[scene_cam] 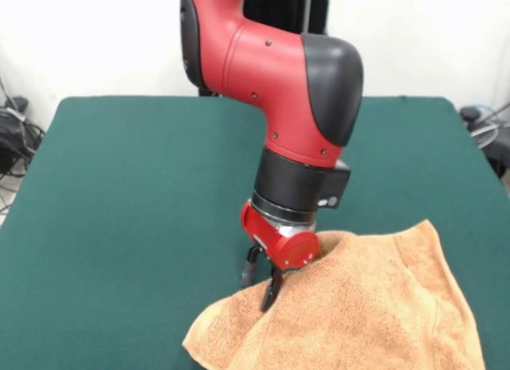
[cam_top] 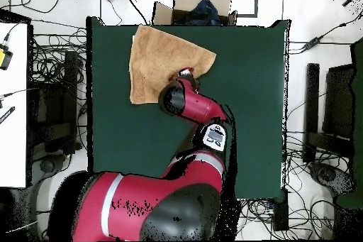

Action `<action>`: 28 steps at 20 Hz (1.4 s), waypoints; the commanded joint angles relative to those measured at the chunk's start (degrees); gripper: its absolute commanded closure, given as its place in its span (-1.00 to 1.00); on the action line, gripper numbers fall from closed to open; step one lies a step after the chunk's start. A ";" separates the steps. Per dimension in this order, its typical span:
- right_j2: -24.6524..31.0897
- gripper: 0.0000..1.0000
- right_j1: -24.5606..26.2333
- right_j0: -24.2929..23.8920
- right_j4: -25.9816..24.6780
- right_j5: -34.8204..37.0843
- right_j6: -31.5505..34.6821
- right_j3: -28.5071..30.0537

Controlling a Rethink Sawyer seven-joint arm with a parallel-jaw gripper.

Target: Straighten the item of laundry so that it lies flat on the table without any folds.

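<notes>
The light orange-tan towel (scene_cam: pixel 366 306) lies rumpled on the dark green table (scene_cam: pixel 135 186), at the front view's lower right, running past the picture's bottom edge. A fold rises beside the red wrist. My gripper (scene_cam: pixel 261 284) points down at the towel's left edge. Its two black fingers stand apart: one is over bare table and the other touches the towel's edge. In the overhead view the towel (cam_top: pixel 159 62) lies in the table's (cam_top: pixel 248 97) upper left corner, with the gripper (cam_top: pixel 188 74) at its right edge. No tag shows.
A cardboard box (cam_top: pixel 202 5) stands on the floor just beyond the table edge nearest the towel. Cables (cam_top: pixel 57 62) lie on the floor all round the table. The arm's big red elbow (scene_cam: pixel 271 75) hangs over the table's middle.
</notes>
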 commanded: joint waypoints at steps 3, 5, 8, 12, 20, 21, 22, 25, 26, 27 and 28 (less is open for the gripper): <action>4.41 -1.00 2.69 4.35 8.47 3.07 9.81 -5.14; 4.96 -1.00 3.06 4.61 9.79 2.90 9.75 -6.08; 5.01 -1.00 3.98 5.82 12.76 3.11 10.31 -8.23; 3.95 -1.00 6.52 7.80 17.41 3.25 10.66 -12.23; 4.37 -1.00 9.29 9.36 23.03 3.35 9.36 -16.88; 4.50 -1.00 9.46 9.42 23.36 3.48 9.24 -17.24; 5.06 -1.00 9.38 9.29 23.46 3.99 9.18 -17.45; 6.93 -1.00 8.90 8.42 22.49 3.78 8.33 -16.98; 8.07 -1.00 8.22 7.65 21.14 3.43 7.71 -16.04; 8.50 -1.00 7.73 7.26 20.26 3.49 7.31 -15.39; 9.37 -1.00 5.84 6.19 17.88 4.06 5.83 -12.87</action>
